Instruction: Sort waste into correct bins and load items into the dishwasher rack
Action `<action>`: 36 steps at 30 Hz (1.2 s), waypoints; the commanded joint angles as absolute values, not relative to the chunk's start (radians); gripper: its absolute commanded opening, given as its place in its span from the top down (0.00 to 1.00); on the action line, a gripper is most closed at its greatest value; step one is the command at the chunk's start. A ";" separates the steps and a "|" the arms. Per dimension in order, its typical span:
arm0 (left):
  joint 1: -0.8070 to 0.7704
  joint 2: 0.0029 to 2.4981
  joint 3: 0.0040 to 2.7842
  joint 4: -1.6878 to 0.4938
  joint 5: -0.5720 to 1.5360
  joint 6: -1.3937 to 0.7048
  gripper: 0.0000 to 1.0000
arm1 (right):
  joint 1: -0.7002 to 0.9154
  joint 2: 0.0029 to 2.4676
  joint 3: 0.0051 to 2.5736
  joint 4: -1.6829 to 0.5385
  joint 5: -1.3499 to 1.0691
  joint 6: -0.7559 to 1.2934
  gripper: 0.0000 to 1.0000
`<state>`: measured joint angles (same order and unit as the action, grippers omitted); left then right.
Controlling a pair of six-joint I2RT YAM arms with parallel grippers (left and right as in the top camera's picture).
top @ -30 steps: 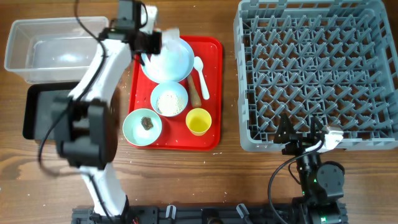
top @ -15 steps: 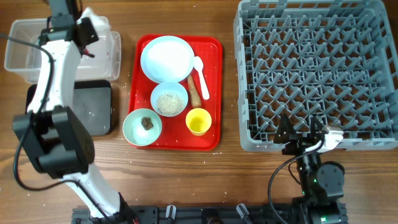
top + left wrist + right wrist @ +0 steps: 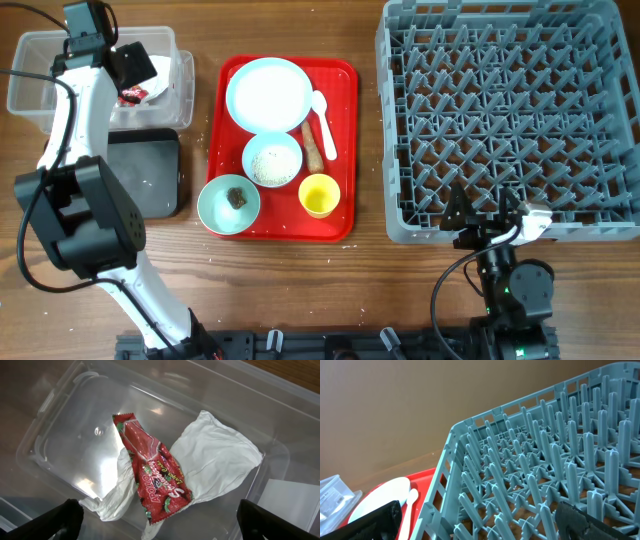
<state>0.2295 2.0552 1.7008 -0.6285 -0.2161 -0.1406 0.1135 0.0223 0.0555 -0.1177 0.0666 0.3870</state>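
My left gripper (image 3: 130,68) hangs open over the clear tub (image 3: 30,90). Below its spread fingers (image 3: 162,525) the red snack wrapper (image 3: 152,475) lies on the white napkin (image 3: 215,460) on the tub floor (image 3: 75,455), free of the jaws. The black tray (image 3: 145,175) sits just in front of the tub. The white plate (image 3: 267,93), rice bowl (image 3: 272,160), mint bowl (image 3: 229,203) with a brown lump, yellow cup (image 3: 319,195), white spoon (image 3: 322,108) and brown stick (image 3: 312,148) rest on the red serving tray. My right gripper (image 3: 483,215) stands open at the grey rack's (image 3: 510,115) front edge.
The red serving tray (image 3: 345,150) lies between the bins and the rack. In the right wrist view the rack's pegs (image 3: 545,460) fill the frame between the open fingers (image 3: 482,522), with the plate (image 3: 375,500) and spoon (image 3: 410,502) to the left.
My left arm swung from the plate on the red tray over to the clear tub and opened, dropping the wrapper and napkin into it. The right arm has not moved.
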 commanded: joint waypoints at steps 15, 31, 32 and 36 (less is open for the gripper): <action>0.034 1.716 1.706 -0.908 0.179 -0.060 0.00 | 0.118 0.016 0.057 -0.113 0.050 0.369 0.00; -0.179 1.716 1.706 -0.984 0.190 -0.060 0.00 | 0.118 0.016 0.057 -0.113 0.050 0.369 0.00; -0.178 1.716 1.706 -0.995 0.189 -0.060 0.00 | 0.119 0.016 0.057 -0.113 0.050 0.369 0.00; -0.178 1.716 1.706 -0.979 0.183 -0.060 0.00 | 0.118 0.016 0.057 -0.113 0.050 0.369 0.00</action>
<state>-0.1753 1.7306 1.7008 -0.9951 0.1707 -0.0723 0.1135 0.0223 0.0555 -0.1177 0.0666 0.3870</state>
